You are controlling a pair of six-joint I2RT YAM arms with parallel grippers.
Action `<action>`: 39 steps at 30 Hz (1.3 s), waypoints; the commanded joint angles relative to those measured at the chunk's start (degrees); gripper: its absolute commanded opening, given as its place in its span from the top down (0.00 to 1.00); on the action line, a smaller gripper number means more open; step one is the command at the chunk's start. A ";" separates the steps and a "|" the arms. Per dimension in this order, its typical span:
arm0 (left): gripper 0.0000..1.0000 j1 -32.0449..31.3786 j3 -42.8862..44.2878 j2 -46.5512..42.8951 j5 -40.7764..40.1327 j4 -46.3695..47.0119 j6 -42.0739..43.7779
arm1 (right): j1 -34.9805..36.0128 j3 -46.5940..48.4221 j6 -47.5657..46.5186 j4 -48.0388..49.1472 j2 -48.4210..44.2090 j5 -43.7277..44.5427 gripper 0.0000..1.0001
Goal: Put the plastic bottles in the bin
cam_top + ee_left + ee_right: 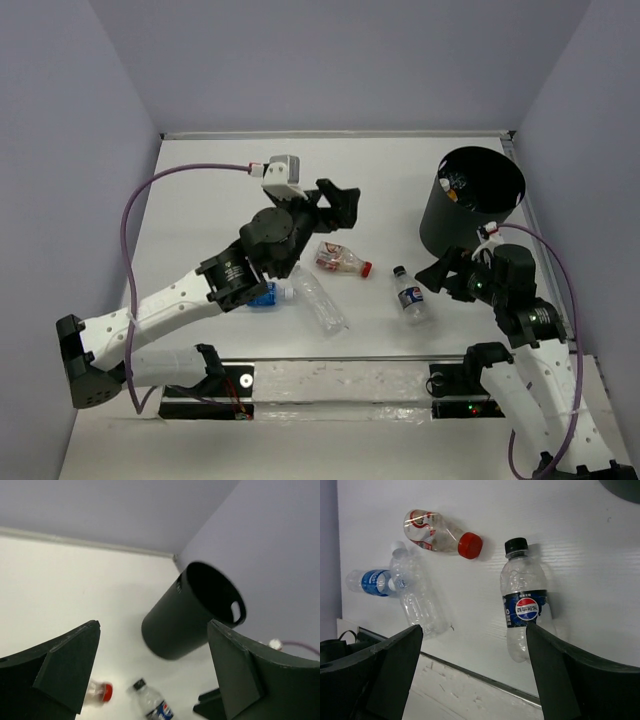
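Arm bases [85, 365] flank the near edge of a white worktop [220, 200] boxed by grey walls [330, 60]. At far right stands the black bin [455, 222], its contents unclear. Both the left gripper [335, 205] and the right gripper [440, 275] gape wide and empty. Between them lie four plastic bottles [340, 262]. Only the right wrist view shows the dark-labelled bottle [525, 610] legibly, and the left arm half hides the blue-labelled bottle [263, 295].

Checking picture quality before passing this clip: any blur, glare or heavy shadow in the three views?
Top external: even, soft light, no glare, though the bin is near black inside. Left wrist: the close fingers are featureless dark wedges; the bin looks tilted by the camera's angle. Right wrist: sharp, the cola bottle has a readable label, shadows faint.
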 commanded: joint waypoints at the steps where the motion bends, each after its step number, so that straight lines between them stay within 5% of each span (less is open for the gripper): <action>1: 0.05 0.08 -13.82 -5.67 0.82 -16.09 -15.07 | -0.06 -0.24 1.44 3.01 2.23 2.83 0.10; 7: 0.06 0.08 -19.47 -13.59 7.40 -30.09 -26.69 | 5.04 -1.29 2.76 4.94 11.18 6.61 0.08; 12: 0.06 0.08 -24.56 -19.11 14.44 -37.30 -31.78 | 19.77 -0.86 5.66 6.00 21.90 17.57 0.05; 22: 0.01 0.08 -34.06 -20.89 18.49 -31.79 -34.60 | 23.49 -0.86 4.79 10.04 32.72 29.02 0.06; 28: 0.01 0.08 -33.81 -15.18 16.03 -29.40 -35.39 | 26.30 0.55 5.22 12.50 36.42 29.21 0.05; 35: 0.01 -0.10 -34.33 -11.14 14.01 -26.77 -36.89 | 27.54 -2.17 4.72 16.81 25.80 23.77 0.05; 39: 0.01 -0.01 -34.07 -8.59 12.08 -26.59 -37.15 | 28.15 -0.07 0.04 17.25 27.27 16.65 0.05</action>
